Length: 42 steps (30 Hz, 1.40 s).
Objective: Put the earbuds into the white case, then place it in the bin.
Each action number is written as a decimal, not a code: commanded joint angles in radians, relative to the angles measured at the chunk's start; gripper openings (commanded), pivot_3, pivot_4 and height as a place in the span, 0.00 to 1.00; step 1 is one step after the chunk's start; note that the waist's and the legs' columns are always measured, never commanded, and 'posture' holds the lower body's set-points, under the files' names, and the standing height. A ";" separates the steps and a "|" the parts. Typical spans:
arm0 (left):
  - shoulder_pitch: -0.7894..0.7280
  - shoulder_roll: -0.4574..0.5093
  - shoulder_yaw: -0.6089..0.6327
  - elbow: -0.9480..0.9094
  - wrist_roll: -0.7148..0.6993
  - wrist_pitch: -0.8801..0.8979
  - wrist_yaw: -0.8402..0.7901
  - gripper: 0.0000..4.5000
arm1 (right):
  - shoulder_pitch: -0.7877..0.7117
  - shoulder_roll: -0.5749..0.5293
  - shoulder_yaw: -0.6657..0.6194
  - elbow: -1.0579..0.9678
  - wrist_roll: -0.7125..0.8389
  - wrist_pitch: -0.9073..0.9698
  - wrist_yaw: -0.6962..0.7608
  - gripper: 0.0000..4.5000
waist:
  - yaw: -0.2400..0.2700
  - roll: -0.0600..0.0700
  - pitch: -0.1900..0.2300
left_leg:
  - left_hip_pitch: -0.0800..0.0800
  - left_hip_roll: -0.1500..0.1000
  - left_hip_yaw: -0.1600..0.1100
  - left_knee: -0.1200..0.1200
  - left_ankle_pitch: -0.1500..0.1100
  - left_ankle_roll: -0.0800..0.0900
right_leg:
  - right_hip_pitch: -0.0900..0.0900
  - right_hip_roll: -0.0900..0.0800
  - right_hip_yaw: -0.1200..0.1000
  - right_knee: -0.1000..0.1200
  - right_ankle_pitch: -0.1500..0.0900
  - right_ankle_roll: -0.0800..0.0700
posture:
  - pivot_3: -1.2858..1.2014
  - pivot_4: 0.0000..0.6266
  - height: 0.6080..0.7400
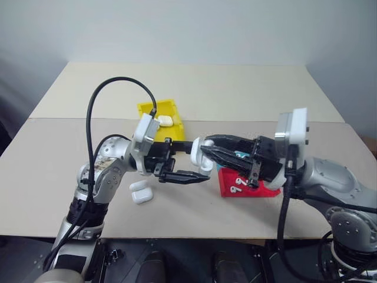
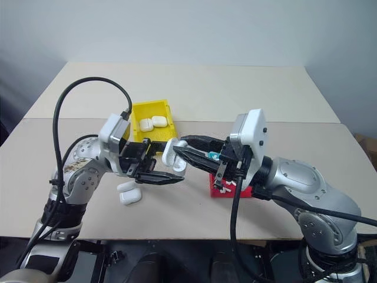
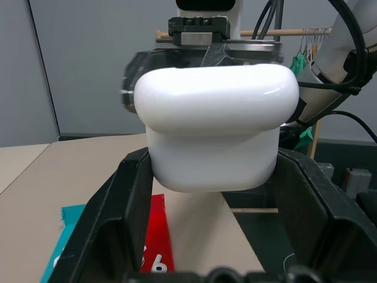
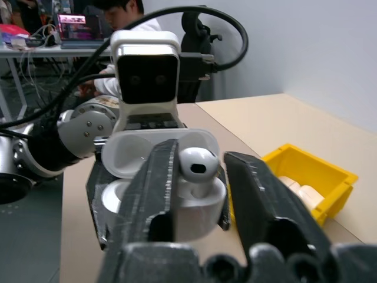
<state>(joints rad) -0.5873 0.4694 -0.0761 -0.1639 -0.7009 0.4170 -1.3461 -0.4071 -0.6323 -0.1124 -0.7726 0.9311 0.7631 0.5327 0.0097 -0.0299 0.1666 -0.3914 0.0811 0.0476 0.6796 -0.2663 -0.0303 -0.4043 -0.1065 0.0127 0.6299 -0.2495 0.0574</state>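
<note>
Earbuds, item one: one white earbud (image 4: 197,167) sits stem-down in the open white case (image 4: 171,200), between the right gripper's (image 4: 200,194) two black fingers, which stand slightly apart on either side of it; whether they touch it I cannot tell. More earbuds (image 1: 238,186) lie in the red tray (image 1: 244,187).

White case: held above the table (image 1: 235,88), in mid-air between the two arms, lid flipped up. Left gripper (image 3: 212,177) is clamped on the case body, one finger on each side, seen from behind in the left wrist view.

Right gripper: reaches in from the robot's right, level, meeting the case from the opposite side.

Bin (image 2: 154,115): yellow, on the table beyond the left arm, holding two closed white cases (image 2: 153,122).

Spare case (image 1: 141,192): white, lying open on the table below the left gripper.

Red tray: on the table beneath the right gripper, with a blue tray (image 3: 70,218) just beside it.

Background: a person (image 4: 126,17) seated at a desk.
</note>
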 commanded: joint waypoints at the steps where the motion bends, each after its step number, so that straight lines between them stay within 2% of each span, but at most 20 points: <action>1: -0.027 -0.016 0.035 -0.012 -0.017 -0.040 0.006 0.61 | 0.003 -0.033 -0.011 -0.010 0.036 -0.003 0.036 0.68 | 0.000 0.000 0.000 | 0.000 0.000 0.000 0.000 0.000 0.000 | 0.000 0.000 0.000 0.000 0.000 0.000 | 0.52 0.24 1.00; 9: -0.020 -0.030 0.031 -0.011 -0.011 -0.050 0.016 0.61 | -0.068 -0.097 -0.140 0.072 0.213 -0.002 0.044 0.68 | 0.001 0.000 0.000 | 0.000 0.000 0.000 0.000 0.000 0.000 | 0.000 0.000 0.000 0.000 0.000 0.000 | 0.52 0.24 1.00; 11: -0.019 -0.027 0.035 -0.012 -0.012 -0.051 0.015 0.61 | -0.092 -0.188 -0.167 0.147 0.137 -0.025 0.135 0.68 | 0.001 0.000 0.000 | 0.000 0.000 0.000 0.000 0.000 0.000 | 0.000 0.000 0.000 0.000 0.000 0.000 | 0.52 0.24 1.00; 14: -0.016 -0.020 0.038 -0.016 -0.013 -0.051 0.012 0.61 | -0.125 -0.322 -0.138 0.298 0.005 -0.088 0.323 0.68 | 0.003 0.000 0.000 | 0.000 0.000 0.000 0.000 0.000 0.000 | 0.000 0.000 0.000 -0.001 0.000 0.000 | 0.52 0.24 1.00; 16: -0.008 -0.013 0.041 -0.025 -0.018 -0.051 0.008 0.61 | -0.182 -0.440 0.032 0.468 -0.244 -0.256 0.521 0.68 | 0.001 0.001 0.000 | 0.000 0.000 0.000 0.000 0.000 0.000 | 0.000 0.000 0.000 -0.001 0.000 0.000 | 0.52 0.24 1.00; 18: 0.001 -0.010 0.038 -0.033 -0.017 -0.056 0.003 0.61 | -0.273 -0.497 0.215 0.630 -0.488 -0.418 0.660 0.68 | -0.007 0.001 0.000 | 0.001 0.000 0.002 0.000 0.000 0.001 | 0.000 0.000 0.001 -0.001 0.000 0.000 | 0.52 0.24 1.00; 22: 0.022 -0.012 0.035 -0.055 -0.016 -0.060 0.015 0.61 | -0.508 -0.411 0.448 0.935 -0.771 -0.668 0.855 0.68 | -0.034 0.002 0.000 | 0.001 0.000 0.003 0.000 0.000 0.001 | -0.001 0.000 0.002 -0.001 0.000 0.000 | 0.52 0.24 1.00; 26: 0.040 -0.013 0.040 -0.076 -0.014 -0.061 0.037 0.61 | -0.656 -0.286 0.563 1.189 -0.935 -0.854 0.939 0.68 | -0.043 0.003 0.001 | 0.000 0.000 0.002 -0.001 0.000 0.000 | -0.002 0.000 0.002 -0.001 0.000 0.000 | 0.52 0.24 1.00; 28: 0.048 -0.009 0.042 -0.087 -0.017 -0.059 0.044 0.61 | -0.696 -0.233 0.590 1.280 -0.975 -0.917 0.972 0.68 | -0.041 0.003 0.001 | 0.000 0.000 0.003 -0.001 0.000 0.000 | -0.002 0.000 0.002 -0.001 0.000 0.000 | 0.52 0.24 1.00; 32: 0.061 0.004 0.051 -0.105 -0.023 -0.055 0.053 0.61 | -0.750 -0.148 0.624 1.436 -1.058 -1.004 0.986 0.50 | -0.030 0.003 0.001 | -0.001 0.000 0.003 -0.001 0.000 0.000 | -0.002 0.000 0.001 -0.002 0.000 0.001 | 0.52 0.24 1.00; 42: 0.075 0.028 0.072 -0.127 -0.029 -0.050 0.073 0.61 | -0.826 -0.060 0.658 1.684 -1.217 -1.157 0.973 0.50 | -0.025 0.004 0.001 | 0.000 0.001 0.003 -0.001 0.001 -0.001 | -0.002 0.000 0.001 -0.001 0.000 0.001 | 0.52 0.24 1.00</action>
<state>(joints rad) -0.5095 0.4907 -0.0208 -0.2525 -0.7099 0.3746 -1.2800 -1.2112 -0.6923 0.5442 0.8889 -0.2640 -0.3575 1.5014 -0.0149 -0.0257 0.1681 -0.3917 0.0817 0.0509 0.6791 -0.2657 -0.0313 -0.4065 -0.1064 0.0136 0.6289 -0.2493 0.0579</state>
